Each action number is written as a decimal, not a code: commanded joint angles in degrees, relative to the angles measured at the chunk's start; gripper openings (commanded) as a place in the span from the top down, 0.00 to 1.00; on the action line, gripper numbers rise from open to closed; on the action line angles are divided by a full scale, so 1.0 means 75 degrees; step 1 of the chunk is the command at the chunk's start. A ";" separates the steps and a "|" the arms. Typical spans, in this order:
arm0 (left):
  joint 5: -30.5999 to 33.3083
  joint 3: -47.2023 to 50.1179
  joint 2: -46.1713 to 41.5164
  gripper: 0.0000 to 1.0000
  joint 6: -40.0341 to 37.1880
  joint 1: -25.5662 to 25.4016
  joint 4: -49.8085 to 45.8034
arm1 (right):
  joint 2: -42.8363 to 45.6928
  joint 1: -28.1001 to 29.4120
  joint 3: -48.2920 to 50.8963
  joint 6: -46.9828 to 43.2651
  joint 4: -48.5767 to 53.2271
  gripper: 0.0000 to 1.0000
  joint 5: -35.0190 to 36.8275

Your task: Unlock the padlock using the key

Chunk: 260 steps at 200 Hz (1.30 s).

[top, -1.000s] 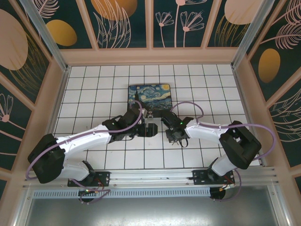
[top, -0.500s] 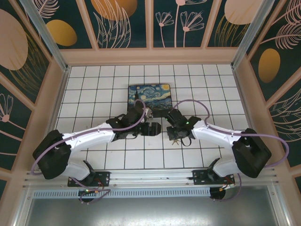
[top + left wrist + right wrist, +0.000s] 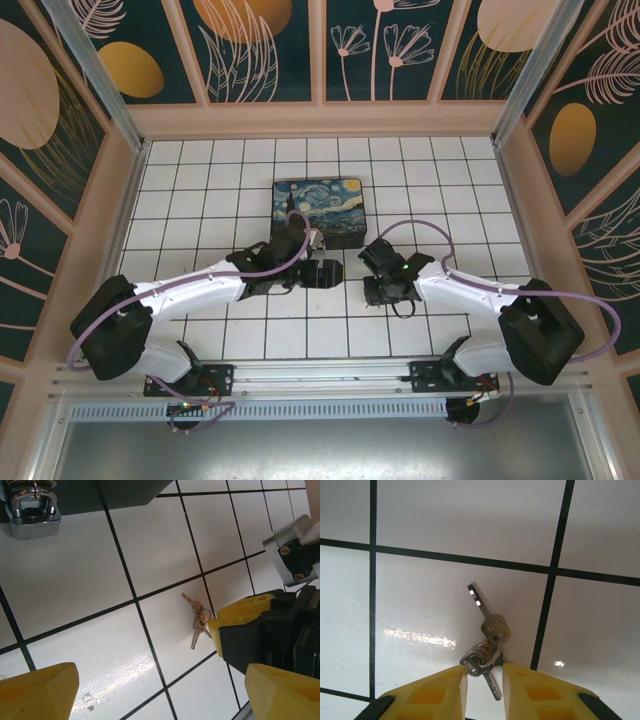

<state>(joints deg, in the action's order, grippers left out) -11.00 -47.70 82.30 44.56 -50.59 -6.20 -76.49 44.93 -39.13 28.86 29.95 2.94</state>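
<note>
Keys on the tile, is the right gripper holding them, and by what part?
Seemingly not held: the keys lie flat, ring end between the right gripper's parted jaws.

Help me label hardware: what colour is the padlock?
Shiny silver chrome; the padlock shows best in the left wrist view.

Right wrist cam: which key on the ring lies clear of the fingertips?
The upper key: its blade points up-left, fully out on the white tile. The lower key sits between the tips of the right gripper, blade running back between them.
</note>
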 commanded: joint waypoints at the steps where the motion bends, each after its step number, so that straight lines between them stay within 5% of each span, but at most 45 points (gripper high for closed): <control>1: -0.0115 0.0021 -0.0124 0.14 -0.0075 -0.0030 0.0034 | -0.0323 -0.0014 -0.0021 0.0130 -0.0138 0.73 0.0223; 137: -0.0030 0.0103 -0.0236 0.14 -0.0105 -0.0040 0.0034 | -0.0882 -0.0312 -0.0319 -0.0250 -0.0504 0.76 0.0265; 181: 0.0024 0.0155 -0.0301 0.14 -0.0138 -0.0039 0.0006 | -0.0590 -0.0342 -0.0324 -0.0227 -0.0314 0.68 0.0472; 260: 0.0078 0.0170 -0.0413 0.14 -0.0132 -0.0038 -0.0067 | -0.0685 -0.0447 -0.0392 -0.0093 -0.0079 0.75 0.0425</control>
<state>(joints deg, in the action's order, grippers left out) -11.14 -47.13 81.01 44.56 -50.59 -6.22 -81.03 41.80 -41.65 27.35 26.92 4.89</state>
